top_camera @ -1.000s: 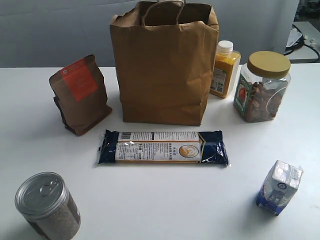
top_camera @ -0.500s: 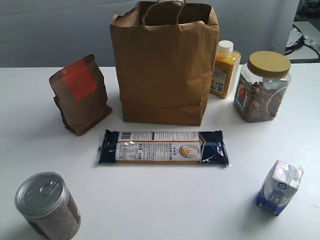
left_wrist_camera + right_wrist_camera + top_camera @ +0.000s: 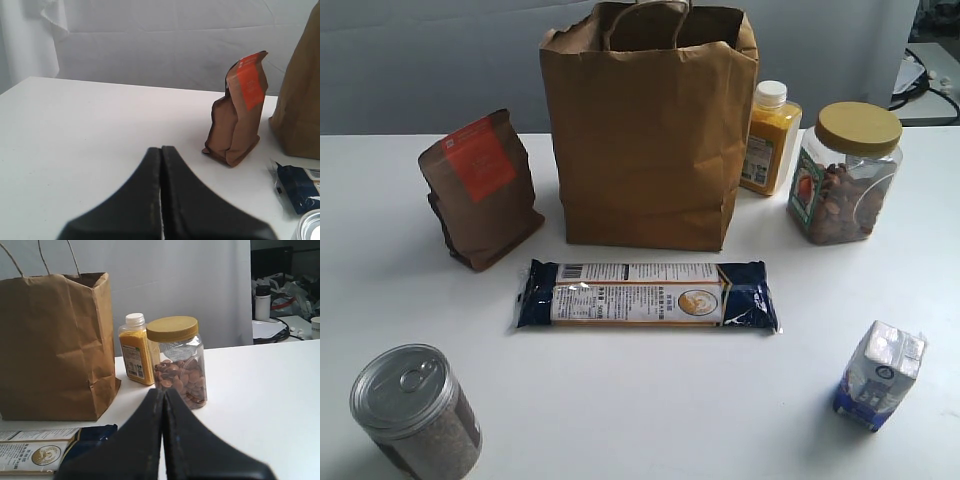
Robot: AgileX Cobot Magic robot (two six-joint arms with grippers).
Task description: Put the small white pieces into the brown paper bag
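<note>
left hand [image 3: 161, 150] is pressed shut with nothing between its fingers, and right hand [image 3: 163, 391] is the same. the brown paper bag [image 3: 645, 130] stands upright and open-topped on the tabletop [image 3: 650, 400], just behind the long blue packet [image 3: 645, 295].

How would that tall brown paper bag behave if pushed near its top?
The brown paper bag probably buckles inward: its creased walls look thin. Standing tall and open, it may tip or slide rather than resist.
</note>
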